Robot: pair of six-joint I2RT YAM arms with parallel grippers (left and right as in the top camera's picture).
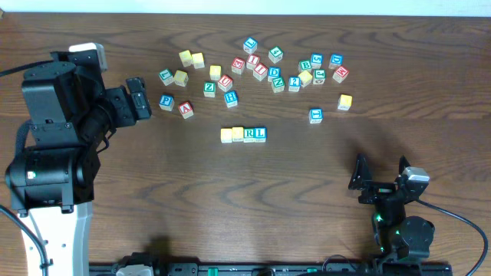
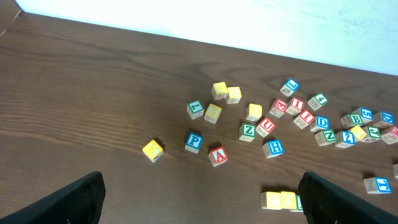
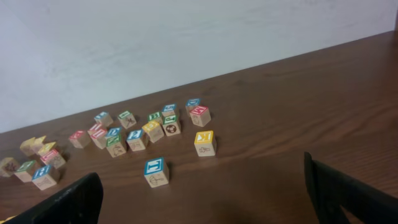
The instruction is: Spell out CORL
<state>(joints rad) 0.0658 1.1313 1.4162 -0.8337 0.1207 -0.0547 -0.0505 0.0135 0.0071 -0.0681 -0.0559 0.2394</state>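
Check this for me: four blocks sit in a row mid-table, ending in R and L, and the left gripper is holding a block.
The left gripper is empty; the left wrist view shows its fingers wide apart, gripping nothing. The row of four blocks does end in R and L.

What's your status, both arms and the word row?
Left gripper open, empty. Right gripper open, empty. Four-block row laid, ends R, L; first two faces unreadable. Nothing blocking.
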